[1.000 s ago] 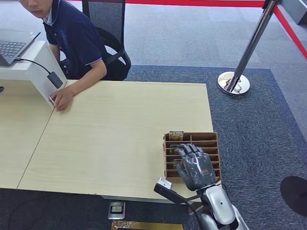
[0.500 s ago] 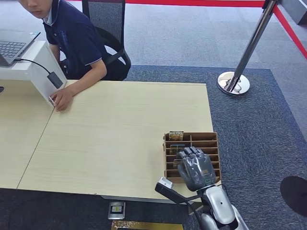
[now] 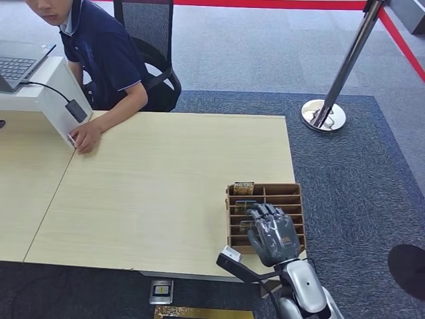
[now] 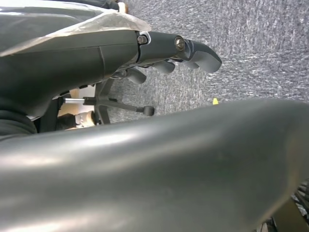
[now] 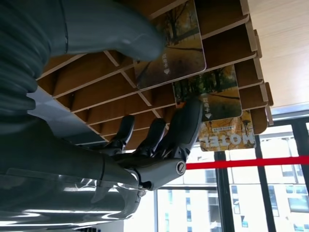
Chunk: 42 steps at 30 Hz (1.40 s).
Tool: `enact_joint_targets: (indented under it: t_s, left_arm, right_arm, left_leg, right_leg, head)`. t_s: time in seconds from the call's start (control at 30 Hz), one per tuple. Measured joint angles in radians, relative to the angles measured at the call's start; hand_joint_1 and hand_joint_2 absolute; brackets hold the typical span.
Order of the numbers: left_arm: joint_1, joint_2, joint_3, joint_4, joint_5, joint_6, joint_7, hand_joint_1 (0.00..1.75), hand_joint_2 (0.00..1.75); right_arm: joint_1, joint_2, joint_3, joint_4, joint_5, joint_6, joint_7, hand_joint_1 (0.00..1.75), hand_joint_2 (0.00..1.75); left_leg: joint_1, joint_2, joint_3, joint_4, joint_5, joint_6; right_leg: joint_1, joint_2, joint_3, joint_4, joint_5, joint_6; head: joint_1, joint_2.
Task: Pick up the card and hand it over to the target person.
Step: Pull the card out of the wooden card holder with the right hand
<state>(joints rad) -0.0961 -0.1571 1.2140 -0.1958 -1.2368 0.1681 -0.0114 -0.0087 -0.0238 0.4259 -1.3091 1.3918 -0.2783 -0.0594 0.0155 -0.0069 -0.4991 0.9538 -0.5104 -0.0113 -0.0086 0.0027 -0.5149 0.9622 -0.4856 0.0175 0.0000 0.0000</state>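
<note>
At the upper left of the head view a person (image 3: 103,56) is seated behind the tabletop (image 3: 165,186), leaning in with a hand (image 3: 86,136) rested at the foot of a white stand (image 3: 48,96) that carries a laptop (image 3: 22,60); this is judged to be the target person, placed well apart from the cards so that a long reach across the wood would be called for. Toward the lower right of that view a slotted wooden rack (image 3: 291,194) is set near the tabletop's front corner, its dividers keeping the cards upright and spaced so that one can be taken singly. The right robot hand (image 3: 273,234) is laid over the rack from the near side, fingers held fairly straight above the slots. In the right wrist view the index fingertip is seen overlapping the card (image 5: 211,99) in the middle slot, with the thumb apart above a neighbouring card (image 5: 175,43); nothing is yet clamped, and the card sits in its slot. The left robot hand (image 4: 175,50) is seen hanging above grey carpet, fingers loosely curled and holding nothing.
</note>
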Motion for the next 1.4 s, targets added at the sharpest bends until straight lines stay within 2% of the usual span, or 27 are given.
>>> enact_joint_targets:
  t_s: [0.13,0.37,1.4]
  left_arm:
    - [-0.001,0.0,-0.003,0.0,-0.004,-0.001,0.001,0.0,0.0]
    - [-0.001,0.001,-0.002,0.0,-0.002,-0.001,0.002,0.0,0.0]
    - [0.0,0.001,-0.003,0.0,-0.004,-0.001,-0.001,0.0,0.0]
  right_arm:
    - [0.003,0.002,-0.003,0.0,0.0,0.0,0.0,0.71,1.75]
    - [0.0,0.001,-0.011,0.017,-0.002,0.001,-0.001,0.7,1.75]
    - [0.007,0.015,-0.001,0.047,0.003,0.012,-0.009,0.74,1.75]
  left_leg:
    - [0.0,0.0,0.0,0.0,0.0,0.0]
    - [0.0,0.0,0.0,0.0,0.0,0.0]
    - [0.0,0.0,0.0,0.0,0.0,0.0]
  right_leg:
    - [0.0,0.0,0.0,0.0,0.0,0.0]
    - [0.0,0.0,0.0,0.0,0.0,0.0]
    - [0.0,0.0,0.0,0.0,0.0,0.0]
  head:
    - [0.0,0.0]
    - [0.0,0.0]
    - [0.0,0.0]
